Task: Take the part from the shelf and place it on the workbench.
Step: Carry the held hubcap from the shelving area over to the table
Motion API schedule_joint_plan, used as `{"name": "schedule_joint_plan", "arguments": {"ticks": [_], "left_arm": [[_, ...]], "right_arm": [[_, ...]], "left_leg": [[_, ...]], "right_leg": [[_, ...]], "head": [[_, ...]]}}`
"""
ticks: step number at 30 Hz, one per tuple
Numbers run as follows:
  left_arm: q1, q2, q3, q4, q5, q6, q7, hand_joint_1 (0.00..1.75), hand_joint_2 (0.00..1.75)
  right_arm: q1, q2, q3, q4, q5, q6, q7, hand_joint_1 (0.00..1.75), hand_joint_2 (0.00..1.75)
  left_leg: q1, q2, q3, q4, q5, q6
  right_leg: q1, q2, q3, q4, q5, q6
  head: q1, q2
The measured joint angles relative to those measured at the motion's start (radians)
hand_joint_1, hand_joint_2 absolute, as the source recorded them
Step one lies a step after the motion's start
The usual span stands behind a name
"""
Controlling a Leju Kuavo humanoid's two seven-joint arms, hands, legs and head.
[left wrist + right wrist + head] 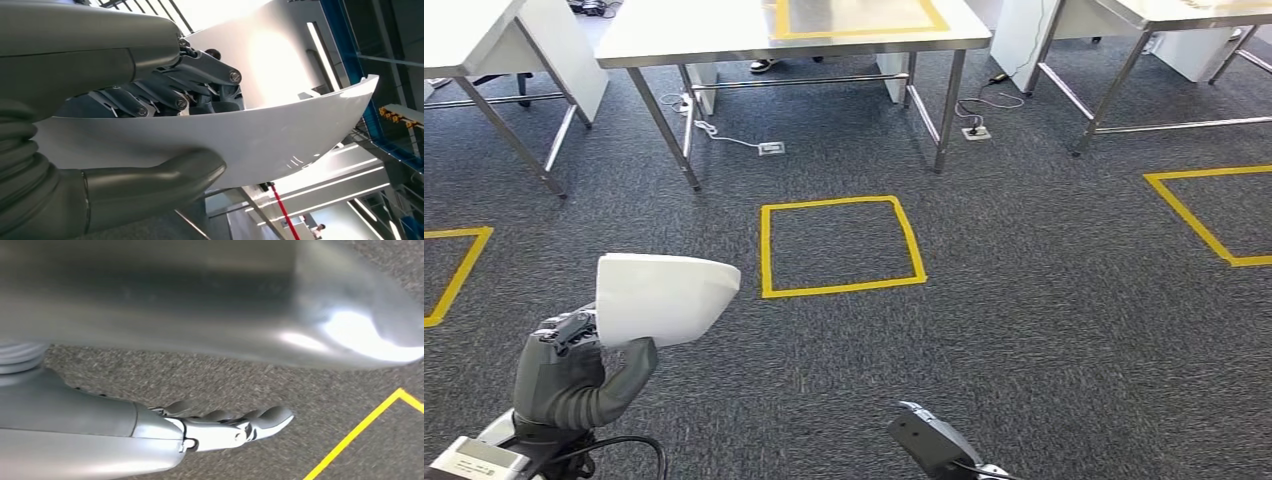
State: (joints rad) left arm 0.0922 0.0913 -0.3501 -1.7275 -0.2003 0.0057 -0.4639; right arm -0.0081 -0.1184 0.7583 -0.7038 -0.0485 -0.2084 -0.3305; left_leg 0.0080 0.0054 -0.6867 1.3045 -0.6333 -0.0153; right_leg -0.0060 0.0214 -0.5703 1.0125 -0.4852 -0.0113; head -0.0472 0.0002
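Observation:
A white curved part [664, 298] is held up at the lower left, over the grey carpet. My left hand [574, 375] grips its near edge, thumb on one face and fingers on the other. The left wrist view shows the part [280, 135] close up, pinched between the thick thumb [165, 180] and the dark fingers [200, 75]. My right hand [225, 427] hangs low over the carpet with its fingers stretched out and nothing in it. The steel workbench [714, 40] with a yellow taped rectangle on top stands ahead at the far side.
A yellow taped square [839, 245] marks the carpet ahead of me. More steel tables stand at the far left [484, 50] and far right [1164, 15]. Cables and floor sockets [771, 148] lie under the workbench. A person's shoe [762, 66] shows behind it.

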Motion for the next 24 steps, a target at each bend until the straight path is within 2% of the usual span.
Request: {"name": "schedule_joint_plan", "arguments": {"ticks": [1, 2, 3, 4, 5, 7, 9, 10, 11, 12, 14, 15, 16, 17, 18, 19, 20, 21, 24], "left_arm": [[0.001, 0.0, 0.0, 0.001, 0.0, 0.0, 0.0, 1.75, 1.75], [0.001, 0.0, 0.0, 0.001, 0.0, 0.0, 0.0, 1.75, 1.75], [0.002, 0.0, 0.0, 0.001, 0.0, 0.0, 0.0, 1.75, 1.75], [0.002, 0.001, 0.0, 0.002, 0.0, 0.0, 0.0, 1.75, 1.75], [0.003, 0.0, 0.0, 0.002, 0.0, 0.001, 0.001, 1.75, 1.75], [0.004, 0.001, 0.0, 0.003, 0.0, 0.006, 0.004, 1.75, 1.75], [0.002, 0.002, 0.001, 0.003, 0.001, 0.011, 0.006, 1.75, 1.75], [0.001, 0.003, 0.001, 0.003, 0.002, 0.012, 0.006, 1.75, 1.75], [0.001, 0.002, 0.001, 0.004, 0.005, 0.012, 0.006, 1.75, 1.75], [0.001, 0.002, 0.001, 0.005, 0.007, 0.012, 0.006, 1.75, 1.75], [0.001, 0.001, 0.001, 0.009, 0.011, 0.012, 0.007, 1.75, 1.75], [0.001, 0.001, 0.001, 0.012, 0.013, 0.012, 0.009, 1.75, 1.75], [0.001, 0.001, 0.001, 0.015, 0.014, 0.012, 0.01, 1.75, 1.75], [0.0, 0.0, 0.001, 0.017, 0.015, 0.012, 0.012, 1.75, 1.75], [0.0, 0.0, 0.001, 0.019, 0.015, 0.012, 0.012, 1.75, 1.75], [-0.001, -0.001, 0.001, 0.02, 0.016, 0.012, 0.012, 1.75, 1.75], [-0.003, -0.002, 0.001, 0.022, 0.017, 0.012, 0.012, 1.75, 1.75], [-0.005, -0.002, 0.001, 0.024, 0.017, 0.012, 0.012, 1.75, 1.75], [-0.008, -0.002, 0.001, 0.031, 0.018, 0.012, 0.012, 1.75, 1.75]], "right_arm": [[-0.001, 0.0, 0.001, 0.0, 0.0, 0.0, 0.001, 0.0, 0.0], [-0.001, 0.0, 0.001, 0.0, 0.001, 0.0, 0.002, 0.0, 0.0], [-0.002, 0.0, 0.002, 0.0, 0.001, 0.0, 0.002, 0.0, 0.0], [-0.005, 0.001, 0.002, 0.0, 0.001, 0.0, 0.002, 0.0, 0.0], [-0.007, 0.001, 0.002, 0.0, 0.001, 0.0, 0.001, 0.0, 0.0], [-0.012, 0.001, 0.003, 0.0, 0.001, 0.0, -0.001, 0.0, 0.0], [-0.017, 0.0, 0.003, 0.0, 0.0, 0.002, -0.003, 0.0, 0.0], [-0.022, 0.0, 0.003, 0.001, 0.0, 0.005, -0.005, 0.0, 0.0], [-0.029, -0.001, 0.003, 0.002, -0.001, 0.009, -0.008, 0.0, 0.0], [-0.036, -0.001, 0.003, 0.003, -0.002, 0.013, -0.011, 0.0, 0.0], [-0.042, -0.001, 0.002, 0.007, -0.006, 0.018, -0.015, 0.0, 0.0], [-0.041, -0.001, 0.002, 0.009, -0.007, 0.018, -0.016, 0.0, 0.0], [-0.039, -0.001, 0.002, 0.012, -0.008, 0.018, -0.017, 0.0, 0.0], [-0.037, -0.002, 0.002, 0.014, -0.009, 0.018, -0.018, 0.0, 0.0], [-0.036, -0.002, 0.002, 0.016, -0.01, 0.018, -0.019, 0.0, 0.0], [-0.036, -0.003, 0.002, 0.018, -0.011, 0.018, -0.02, 0.0, 0.0], [-0.035, -0.003, 0.001, 0.02, -0.012, 0.017, -0.021, 0.0, 0.0], [-0.034, -0.003, 0.001, 0.022, -0.014, 0.017, -0.022, 0.0, 0.0], [-0.028, -0.004, 0.001, 0.027, -0.017, 0.013, -0.026, 0.0, 0.0]], "left_leg": [[0.0, -0.001, -0.006, -0.009, 0.026, 0.0], [0.0, -0.004, 0.008, -0.057, 0.068, 0.002], [0.001, -0.014, 0.034, -0.128, 0.115, 0.005], [0.001, -0.03, 0.059, -0.195, 0.147, 0.007], [0.002, -0.044, 0.078, -0.243, 0.166, 0.009], [0.0, -0.059, 0.088, -0.273, 0.165, 0.016], [0.0, -0.052, 0.093, -0.278, 0.165, 0.029], [0.002, -0.047, 0.098, -0.283, 0.165, 0.036], [0.005, -0.041, 0.104, -0.287, 0.164, 0.042], [0.005, -0.035, 0.108, -0.289, 0.161, 0.047], [0.005, -0.025, 0.114, -0.289, 0.154, 0.051], [0.005, -0.022, 0.117, -0.289, 0.15, 0.052], [0.005, -0.02, 0.122, -0.289, 0.146, 0.05], [0.005, -0.019, 0.129, -0.289, 0.141, 0.048], [0.005, -0.017, 0.138, -0.289, 0.135, 0.046], [0.003, -0.016, 0.145, -0.288, 0.129, 0.042], [0.001, -0.016, 0.149, -0.288, 0.124, 0.037], [0.0, -0.015, 0.152, -0.288, 0.12, 0.032], [0.0, -0.014, 0.159, -0.293, 0.112, 0.014]], "right_leg": [[0.0, 0.008, 0.006, 0.0, -0.004, 0.001], [0.0, 0.016, 0.013, 0.0, -0.009, 0.003], [-0.001, 0.023, 0.02, 0.0, -0.015, 0.006], [0.0, 0.03, 0.025, 0.002, -0.02, 0.011], [0.001, 0.037, 0.026, 0.003, -0.023, 0.016], [0.0, 0.047, 0.022, 0.002, -0.026, 0.028], [-0.003, 0.049, 0.023, 0.0, -0.028, 0.041], [-0.002, 0.04, 0.017, 0.015, -0.037, 0.047], [-0.002, 0.026, 0.0, 0.051, -0.054, 0.052], [-0.002, 0.01, -0.03, 0.107, -0.078, 0.057], [-0.004, -0.008, -0.113, 0.244, -0.126, 0.063], [-0.004, -0.01, -0.142, 0.283, -0.129, 0.065], [-0.005, -0.011, -0.152, 0.284, -0.11, 0.065], [-0.005, -0.012, -0.139, 0.242, -0.073, 0.063], [-0.005, -0.014, -0.11, 0.172, -0.026, 0.061], [-0.003, -0.016, -0.078, 0.099, 0.008, 0.056], [-0.001, -0.017, -0.053, 0.043, 0.029, 0.051], [0.002, -0.018, -0.039, 0.012, 0.035, 0.045], [0.003, -0.017, -0.031, -0.002, 0.028, 0.026]], "head": [[0.0, 0.0], [0.0, 0.0], [0.0, 0.0], [0.0, 0.0], [0.0, 0.0], [0.0, 0.0], [0.0, 0.0], [0.001, 0.0], [0.002, 0.0], [0.002, 0.0], [0.003, 0.0], [0.003, 0.0], [0.003, 0.0], [0.003, 0.0], [0.003, 0.0], [0.003, 0.0], [0.003, 0.0], [0.003, 0.0], [0.003, 0.0]]}}
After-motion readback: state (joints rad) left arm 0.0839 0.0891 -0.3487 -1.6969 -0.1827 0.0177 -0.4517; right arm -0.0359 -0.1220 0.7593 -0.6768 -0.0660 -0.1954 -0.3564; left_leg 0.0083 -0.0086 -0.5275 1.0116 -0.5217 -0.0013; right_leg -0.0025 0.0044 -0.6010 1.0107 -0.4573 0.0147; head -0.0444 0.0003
